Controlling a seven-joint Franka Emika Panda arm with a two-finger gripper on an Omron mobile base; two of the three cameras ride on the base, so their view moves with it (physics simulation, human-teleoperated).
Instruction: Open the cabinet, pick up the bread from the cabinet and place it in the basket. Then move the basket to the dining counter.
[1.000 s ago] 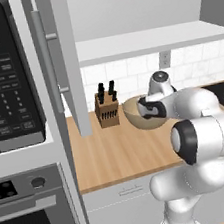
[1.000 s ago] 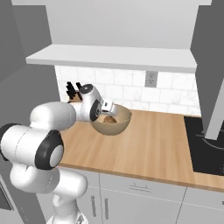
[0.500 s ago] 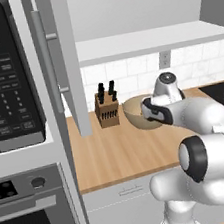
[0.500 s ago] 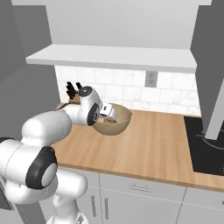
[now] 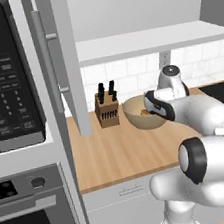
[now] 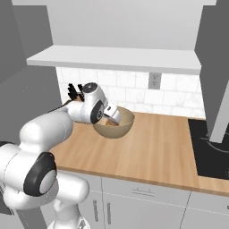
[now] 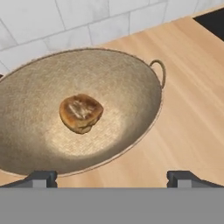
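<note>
The bread (image 7: 81,113) lies loose in the middle of the basket (image 7: 131,74), just ahead of the tool (image 7: 112,177), whose jaws stand spread wide and empty. The basket rests on the wooden counter (image 6: 152,147). Placing looks done; next, I judge, the tool must back away from the basket and leave it there.

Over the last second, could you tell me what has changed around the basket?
The arm has swung its elbow outward and down, while the open gripper stays by the basket. Nothing was grasped or released. The bread remains in the basket, beside the knife block.
</note>
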